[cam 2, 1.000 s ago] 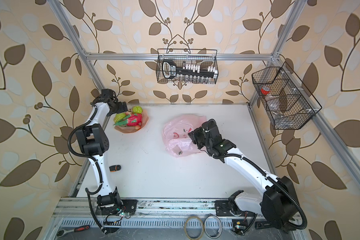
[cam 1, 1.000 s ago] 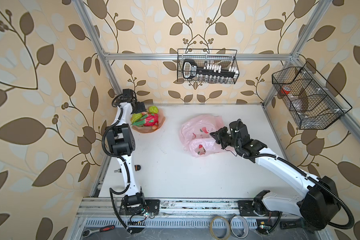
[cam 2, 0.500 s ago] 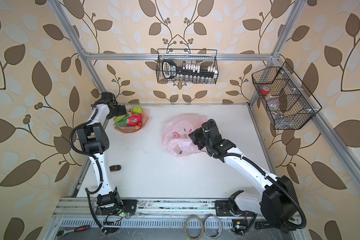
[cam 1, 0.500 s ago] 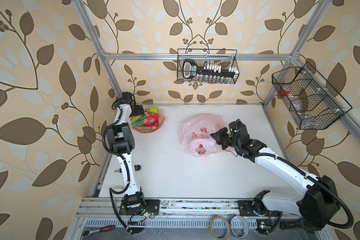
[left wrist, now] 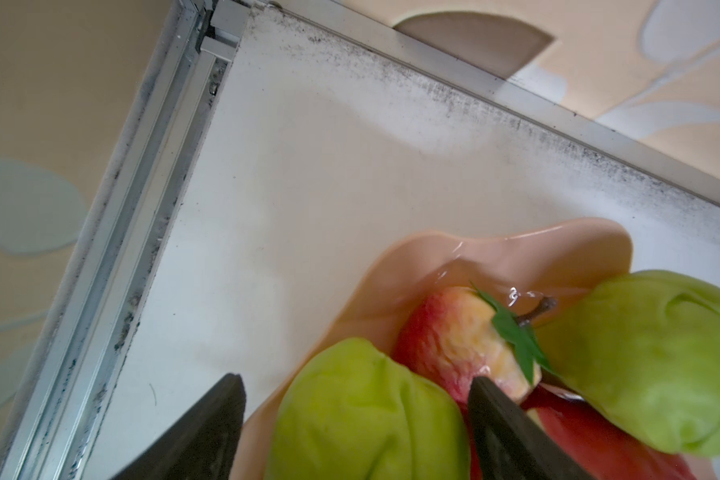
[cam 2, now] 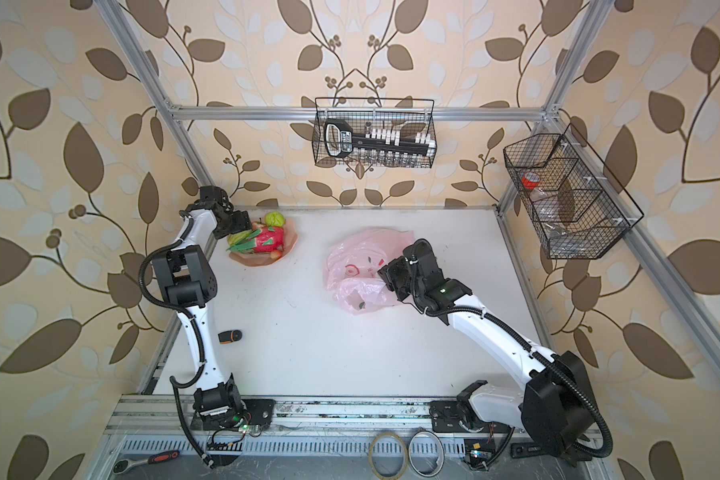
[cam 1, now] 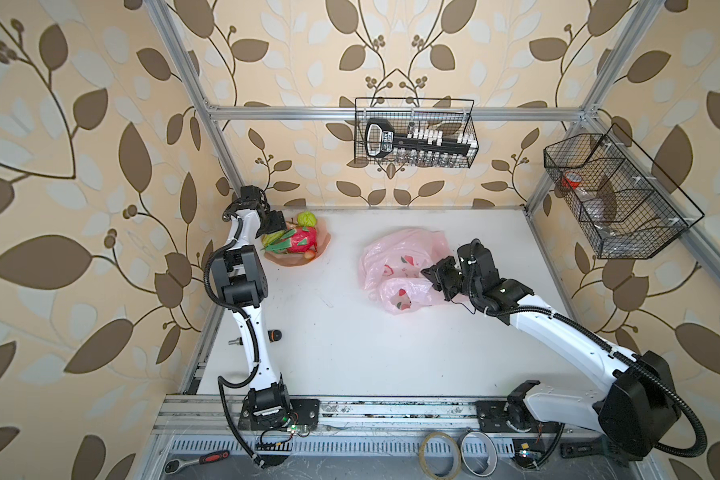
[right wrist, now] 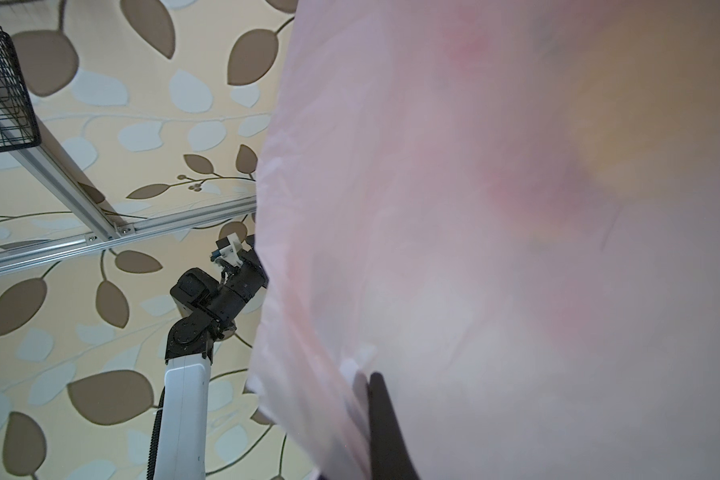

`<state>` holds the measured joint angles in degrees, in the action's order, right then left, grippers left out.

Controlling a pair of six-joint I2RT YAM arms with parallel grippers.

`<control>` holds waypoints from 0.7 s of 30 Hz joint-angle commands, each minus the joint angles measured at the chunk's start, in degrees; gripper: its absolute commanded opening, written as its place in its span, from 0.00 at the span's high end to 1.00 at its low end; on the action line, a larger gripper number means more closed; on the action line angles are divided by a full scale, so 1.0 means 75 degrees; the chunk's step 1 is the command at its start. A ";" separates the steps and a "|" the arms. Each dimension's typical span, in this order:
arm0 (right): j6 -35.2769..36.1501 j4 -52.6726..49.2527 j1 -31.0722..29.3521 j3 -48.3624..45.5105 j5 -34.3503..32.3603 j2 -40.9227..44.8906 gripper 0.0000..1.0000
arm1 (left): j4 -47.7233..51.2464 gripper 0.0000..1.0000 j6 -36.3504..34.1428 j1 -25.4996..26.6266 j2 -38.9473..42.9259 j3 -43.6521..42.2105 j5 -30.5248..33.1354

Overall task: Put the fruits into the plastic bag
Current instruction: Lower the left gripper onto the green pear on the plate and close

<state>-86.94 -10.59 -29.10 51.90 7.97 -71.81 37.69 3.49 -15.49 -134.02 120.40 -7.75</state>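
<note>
Straddles a lumpy green fruit [left wrist: 362,419] in the far-left peach dish [left wrist: 433,257] with the left gripper [left wrist: 354,378], jaws wide apart. Pinches the mid-table plastic bag [cam 1: 400,257] in the right gripper [cam 1: 425,274], jaws closed.

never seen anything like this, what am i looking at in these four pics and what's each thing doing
Two white robot arms stand on a table. The wide pictures look down from an overhead twin camera; the close-ups come from a camera on each wrist. On the table lie a peach dish piled with toy fruits, a pink plastic bag and a small black-and-orange item. The left arm has its jaws open on either side of a lumpy green fruit. The right arm has its jaws shut, pinching the bag.
</note>
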 commanded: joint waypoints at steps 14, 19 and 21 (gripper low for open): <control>-0.0069 -0.0170 -0.0010 0.0094 -0.0224 0.0248 1.00 | 0.0060 0.33 0.0039 -0.0027 0.0621 -0.0213 -0.0583; -0.0069 -0.0176 -0.0013 0.0076 -0.0265 0.0340 1.00 | 0.0025 0.38 0.0059 -0.0027 0.0787 -0.0350 -0.0563; -0.0059 -0.0204 -0.0031 0.0064 -0.0300 0.0394 1.00 | 0.0025 0.40 0.0061 -0.0022 0.0843 -0.0350 -0.0564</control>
<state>-86.96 -10.98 -29.12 51.90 7.01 -70.15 37.54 4.38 -15.57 -132.70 117.86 -10.57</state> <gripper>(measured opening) 0.047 0.608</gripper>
